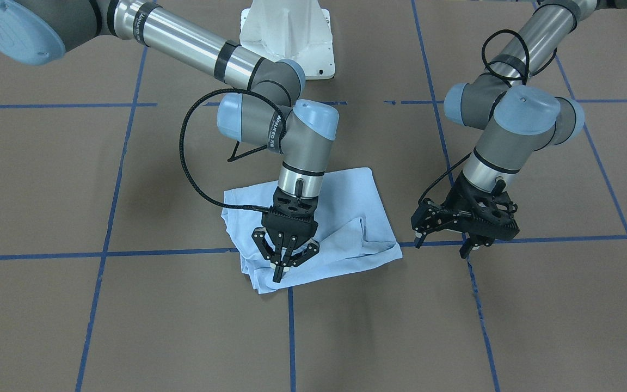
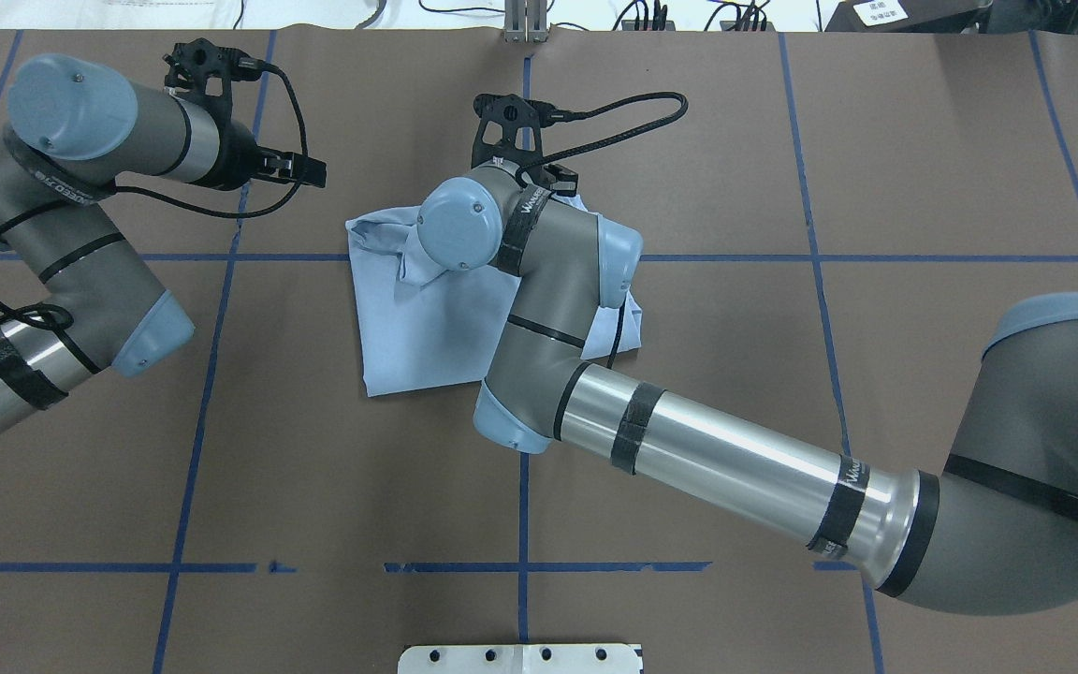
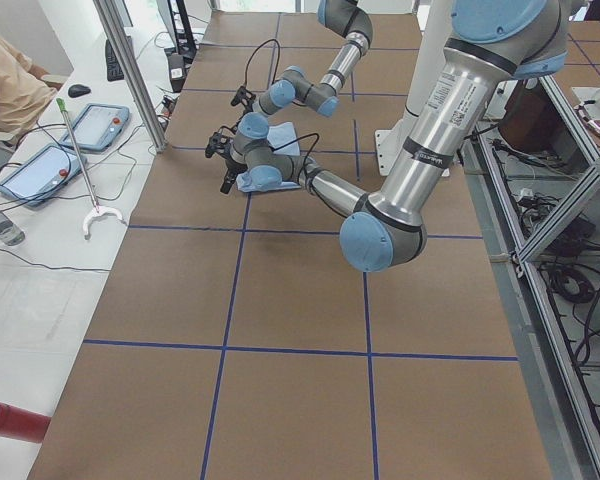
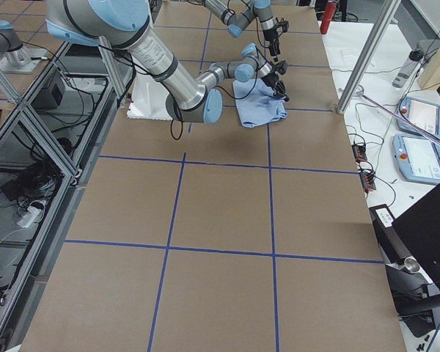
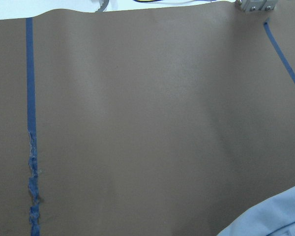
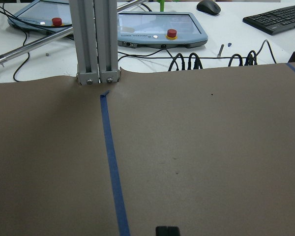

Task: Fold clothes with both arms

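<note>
A brown table gridded with blue tape fills the front-facing view. Left of centre, the right gripper points down, its fingers clenched together at the near edge of the light blue T-shirt; whether they pinch cloth I cannot tell. The shirt lies mid-table, folded into a rumpled packet. Just beside its corner, the left gripper hangs released over bare table. A late fold seems in hand; next, both grippers likely need edge grips to square it.

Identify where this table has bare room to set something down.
Bare: the taped squares on the operators' side of the T-shirt. Crowded: the centre, where the right tool is over the T-shirt and the left tool hangs beside it.
</note>
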### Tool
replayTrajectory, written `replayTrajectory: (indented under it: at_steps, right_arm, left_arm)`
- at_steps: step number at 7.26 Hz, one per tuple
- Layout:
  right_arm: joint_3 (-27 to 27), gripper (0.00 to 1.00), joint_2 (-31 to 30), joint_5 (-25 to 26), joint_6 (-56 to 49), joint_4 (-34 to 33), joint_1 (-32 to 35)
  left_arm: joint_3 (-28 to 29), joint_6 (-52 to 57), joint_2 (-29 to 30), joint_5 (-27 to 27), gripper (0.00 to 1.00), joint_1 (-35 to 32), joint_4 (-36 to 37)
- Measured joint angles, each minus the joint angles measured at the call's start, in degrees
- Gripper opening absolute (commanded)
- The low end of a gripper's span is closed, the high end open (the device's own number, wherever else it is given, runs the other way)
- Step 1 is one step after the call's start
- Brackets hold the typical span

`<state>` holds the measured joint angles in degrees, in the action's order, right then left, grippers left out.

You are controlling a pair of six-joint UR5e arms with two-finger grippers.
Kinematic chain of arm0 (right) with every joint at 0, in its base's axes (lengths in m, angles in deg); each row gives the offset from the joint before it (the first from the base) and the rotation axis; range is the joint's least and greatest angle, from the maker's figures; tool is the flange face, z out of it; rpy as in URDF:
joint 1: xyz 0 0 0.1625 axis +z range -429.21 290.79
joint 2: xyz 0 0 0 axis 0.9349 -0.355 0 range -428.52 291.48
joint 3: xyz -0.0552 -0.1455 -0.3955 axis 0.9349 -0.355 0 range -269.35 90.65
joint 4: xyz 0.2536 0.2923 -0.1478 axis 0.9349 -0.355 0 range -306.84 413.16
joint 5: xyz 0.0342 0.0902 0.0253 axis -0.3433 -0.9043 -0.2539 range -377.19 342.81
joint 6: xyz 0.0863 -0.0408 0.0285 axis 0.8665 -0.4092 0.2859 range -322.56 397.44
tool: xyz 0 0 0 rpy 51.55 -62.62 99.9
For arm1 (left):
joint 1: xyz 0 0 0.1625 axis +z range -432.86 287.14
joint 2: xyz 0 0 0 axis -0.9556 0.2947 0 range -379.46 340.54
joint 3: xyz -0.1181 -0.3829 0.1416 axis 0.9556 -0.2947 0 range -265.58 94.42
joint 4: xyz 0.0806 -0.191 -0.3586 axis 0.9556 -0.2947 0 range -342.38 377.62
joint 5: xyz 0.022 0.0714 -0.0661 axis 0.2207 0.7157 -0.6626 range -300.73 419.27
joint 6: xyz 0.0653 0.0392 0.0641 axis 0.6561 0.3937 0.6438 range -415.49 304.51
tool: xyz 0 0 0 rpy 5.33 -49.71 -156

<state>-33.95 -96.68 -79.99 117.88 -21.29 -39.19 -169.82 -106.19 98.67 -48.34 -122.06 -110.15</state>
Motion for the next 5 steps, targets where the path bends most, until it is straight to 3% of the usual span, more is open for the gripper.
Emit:
replayTrajectory:
  at_steps: [1, 2, 3, 5]
  right_arm:
    - [-1.02, 0.14, 0.36, 1.11, 0.04, 2.09, 0.18]
    - [-1.67, 0.88, 0.49, 2.4, 0.1, 4.22, 0.68]
    - [-2.11, 1.0, 0.52, 3.51, 0.06, 5.41, 1.73]
    - [-2.29, 1.0, 1.33, 2.42, -1.84, 6.06, 4.05]
  left_arm:
    - [-0.02, -0.01, 0.0, 0.02, 1.0, 0.03, 0.04]
    - [-0.1, -0.04, 0.0, 0.03, 1.0, 0.05, 0.08]
    - [-0.18, -0.1, 0.0, 0.03, 1.0, 0.07, 0.12]
    - [-0.45, -3.3, 0.15, 0.03, 1.0, 0.27, 0.21]
